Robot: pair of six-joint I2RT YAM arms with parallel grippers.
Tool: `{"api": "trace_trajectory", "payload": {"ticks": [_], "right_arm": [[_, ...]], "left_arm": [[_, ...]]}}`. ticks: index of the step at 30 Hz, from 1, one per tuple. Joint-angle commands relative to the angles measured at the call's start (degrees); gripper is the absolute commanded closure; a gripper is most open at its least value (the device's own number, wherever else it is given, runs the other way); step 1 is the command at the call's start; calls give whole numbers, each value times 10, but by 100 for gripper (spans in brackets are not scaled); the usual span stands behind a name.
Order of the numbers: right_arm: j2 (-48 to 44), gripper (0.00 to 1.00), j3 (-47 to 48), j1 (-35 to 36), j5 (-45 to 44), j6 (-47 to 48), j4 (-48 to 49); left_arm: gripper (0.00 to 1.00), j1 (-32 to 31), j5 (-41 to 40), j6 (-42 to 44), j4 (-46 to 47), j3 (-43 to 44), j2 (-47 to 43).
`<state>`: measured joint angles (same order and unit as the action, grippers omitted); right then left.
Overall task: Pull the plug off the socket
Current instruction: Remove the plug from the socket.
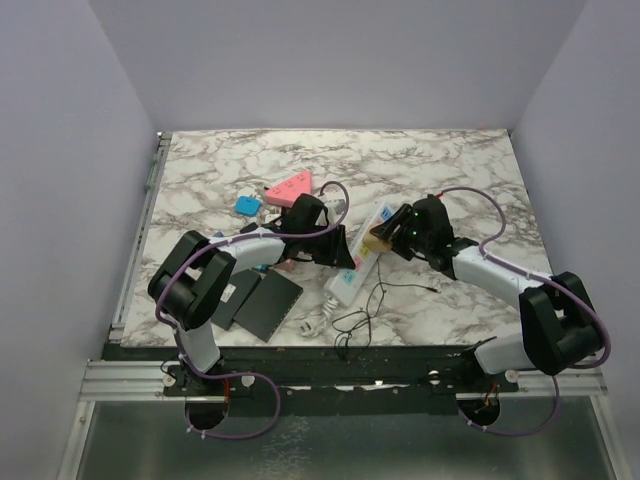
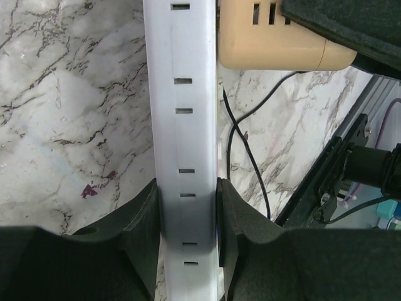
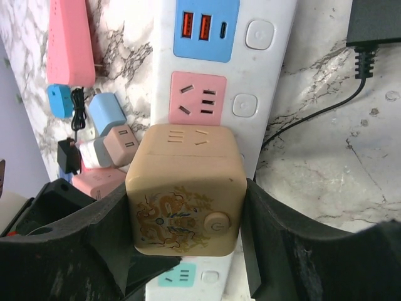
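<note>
Reaching inward from both sides, left gripper (image 2: 188, 210) clamped on the socket (image 2: 182, 94), right gripper (image 3: 185, 219) pinching the plug (image 3: 185, 166).

Pink triangular block (image 1: 290, 188), small blue piece (image 1: 246, 206) — maybe charger — beside it; black pads (image 1: 270, 305) at near-left.

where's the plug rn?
Right wrist view, centre: the tan cube plug sits on the socket right beside its pink outlet, gripped by the right tool.

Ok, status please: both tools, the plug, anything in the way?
Left tool shut on the socket. Right tool shut on the plug, not yet out. Black cable beside socket, not blocking.
</note>
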<state>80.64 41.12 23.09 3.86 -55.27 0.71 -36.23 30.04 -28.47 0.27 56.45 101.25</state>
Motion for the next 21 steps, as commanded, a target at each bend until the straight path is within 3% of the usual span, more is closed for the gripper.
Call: {"api": "trace_trajectory", "payload": {"ticks": [1,9,21], "right_arm": [[-16,100,-18,48,-91,-7,40],[7,100,-27,122,-138,-62,50],[-9,100,36,107,-184,-2,-6]], "left_arm": [[100,7,-65,39,-85,-27,14],[100,7,-71,39,-86,-28,11],[100,7,-71,42,-86,-30,5]]}}
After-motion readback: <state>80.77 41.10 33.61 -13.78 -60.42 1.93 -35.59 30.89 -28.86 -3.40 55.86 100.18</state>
